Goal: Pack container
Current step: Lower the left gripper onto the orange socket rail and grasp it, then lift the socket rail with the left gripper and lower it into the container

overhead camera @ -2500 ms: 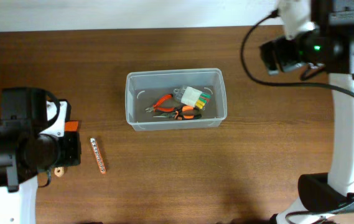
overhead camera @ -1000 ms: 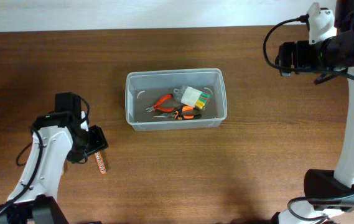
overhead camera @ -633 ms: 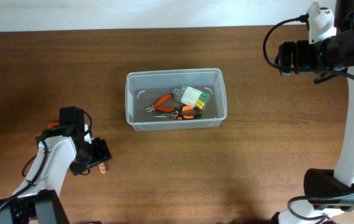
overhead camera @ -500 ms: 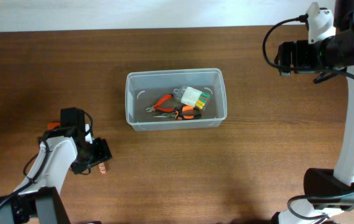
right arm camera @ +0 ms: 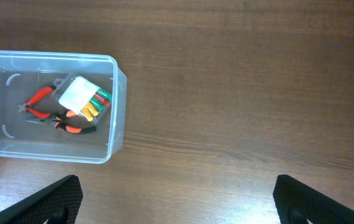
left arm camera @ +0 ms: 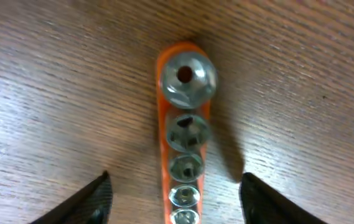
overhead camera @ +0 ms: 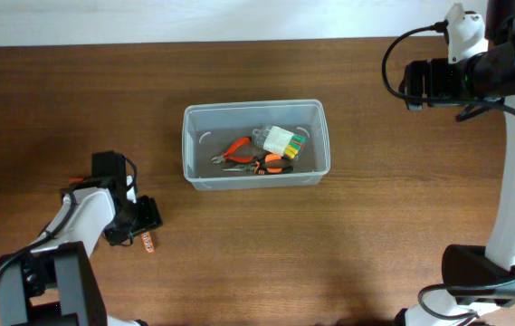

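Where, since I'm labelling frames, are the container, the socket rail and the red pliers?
container [overhead camera: 239,181], overhead view, near wall.
socket rail [left arm camera: 186,132], left wrist view, second socket.
red pliers [right arm camera: 38,99], right wrist view, handle.

Socket rail runs off the left wrist view's lower edge; overhead, left gripper covers most of it.

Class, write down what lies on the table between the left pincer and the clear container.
Nothing: only bare brown tabletop separates the left pincer from the container, as the overhead view shows.
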You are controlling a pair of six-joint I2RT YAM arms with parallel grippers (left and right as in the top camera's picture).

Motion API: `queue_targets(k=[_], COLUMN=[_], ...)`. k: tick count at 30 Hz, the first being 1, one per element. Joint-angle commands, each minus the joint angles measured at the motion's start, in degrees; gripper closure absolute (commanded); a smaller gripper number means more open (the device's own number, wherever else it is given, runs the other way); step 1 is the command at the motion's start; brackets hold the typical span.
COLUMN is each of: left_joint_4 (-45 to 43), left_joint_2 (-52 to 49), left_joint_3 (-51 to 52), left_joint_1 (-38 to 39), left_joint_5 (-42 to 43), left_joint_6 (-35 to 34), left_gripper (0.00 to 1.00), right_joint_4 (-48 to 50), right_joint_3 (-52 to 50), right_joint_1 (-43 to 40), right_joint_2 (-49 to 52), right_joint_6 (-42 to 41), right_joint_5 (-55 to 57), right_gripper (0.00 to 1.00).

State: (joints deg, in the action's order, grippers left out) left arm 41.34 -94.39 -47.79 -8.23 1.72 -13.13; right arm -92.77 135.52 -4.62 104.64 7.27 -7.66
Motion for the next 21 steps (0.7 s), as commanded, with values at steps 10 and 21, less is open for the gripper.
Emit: queue_targets(k=[10,21], left_joint_4=[-1.4,-1.2], left_joint_2=[-4.4,-4.4], left_joint_3=[2.0,1.6], left_joint_1=[-0.2,-0.2], left_joint_5=[5.0,5.0], left_joint_6=[0.8,0.8], left_gripper=[0.77,0.98], right_joint_4=[0.2,0.2], right_joint_3=[-0.4,-0.4], right_joint_1=[0.3,0.2], right_joint_2=[0.6,0.6], right_joint_6=[-0.5,-0.5], right_joint_5=[-0.8,-0.8], right_gripper=[0.01,0.01])
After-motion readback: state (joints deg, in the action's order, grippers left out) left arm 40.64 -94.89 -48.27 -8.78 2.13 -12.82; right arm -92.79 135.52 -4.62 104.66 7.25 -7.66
